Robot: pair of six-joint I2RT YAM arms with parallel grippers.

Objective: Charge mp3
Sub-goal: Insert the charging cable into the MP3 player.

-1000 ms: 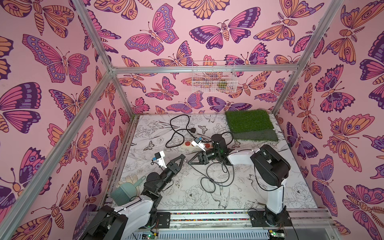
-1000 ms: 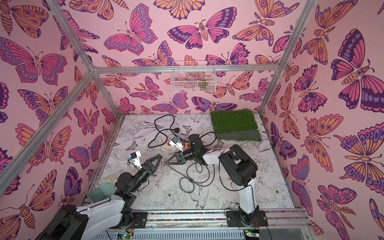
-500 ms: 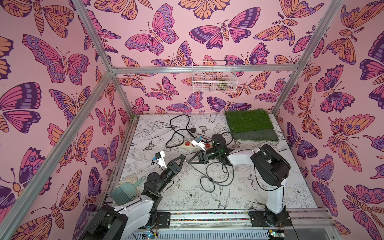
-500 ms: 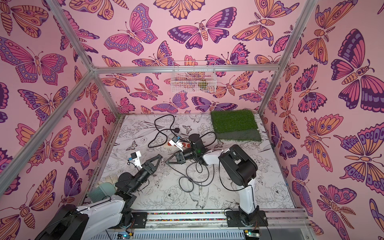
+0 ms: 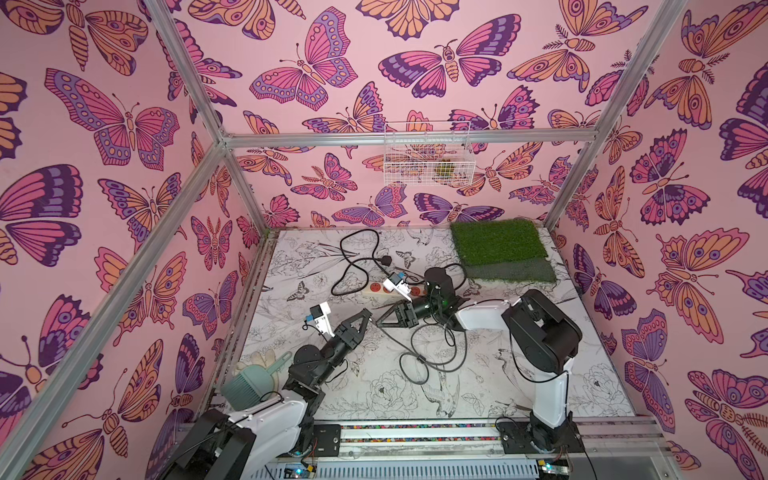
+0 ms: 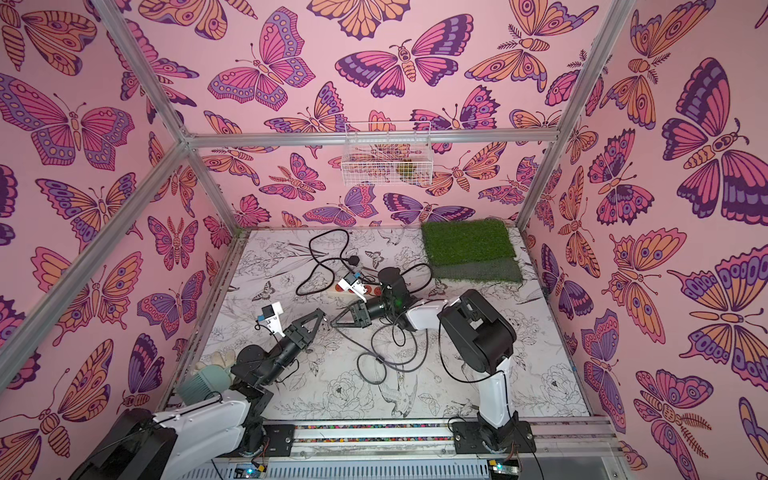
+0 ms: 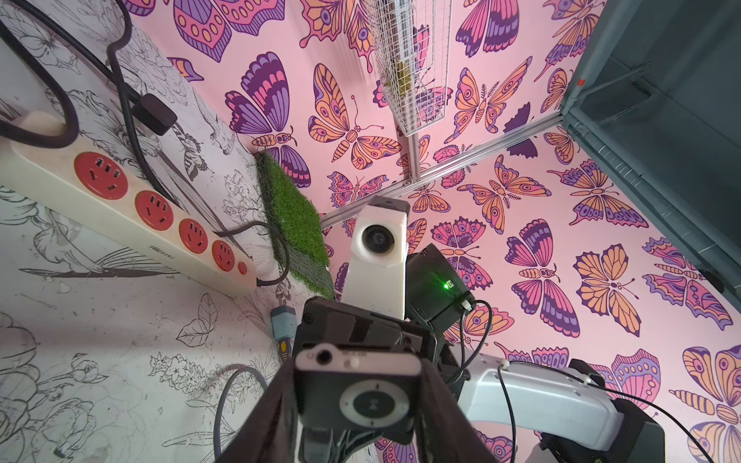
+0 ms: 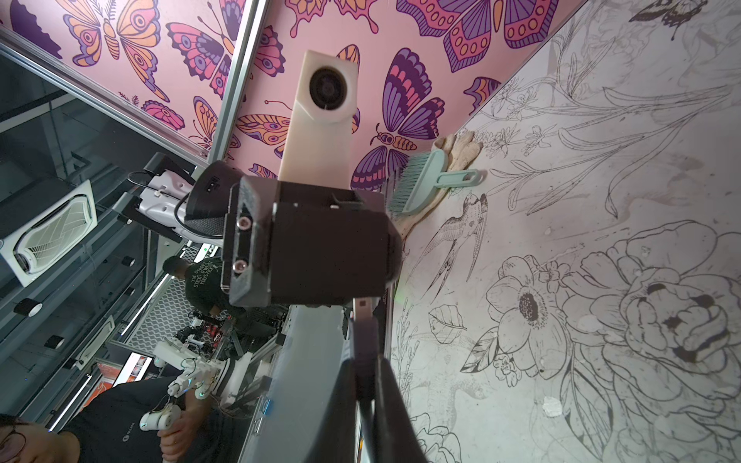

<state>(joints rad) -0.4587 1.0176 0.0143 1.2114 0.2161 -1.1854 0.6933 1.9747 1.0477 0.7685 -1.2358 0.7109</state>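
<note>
The mp3 (image 7: 357,395) is sitting in the lower centre of the left wrist view. The left gripper (image 5: 365,318) is clamping it by its two side edges between the jaws, with the pale control ring facing that camera. Its silver edge, carrying a small round socket (image 7: 324,356), is pointing up the frame, straight at the right gripper (image 5: 380,322). In both top views the two grippers are almost meeting tip to tip, a little left of the frame's centre.

The right jaws are pressing together on a small cable plug (image 8: 362,310), whose tip is sticking out past them along their own line. So the plug is lying just across from the socket edge, and the right arm is the one placed to close the gap. By my judgement the coming move is hanging on lining the plug's axis up with the socket, which is sitting toward the left end of that edge. Whether plug and player are touching I cannot tell.

A thin black cable (image 5: 432,353) is looping over the flower-printed desk (image 5: 374,399) below the grippers. A power strip (image 5: 371,289) is lying just above them, and pink butterfly walls are closing the space in.
</note>
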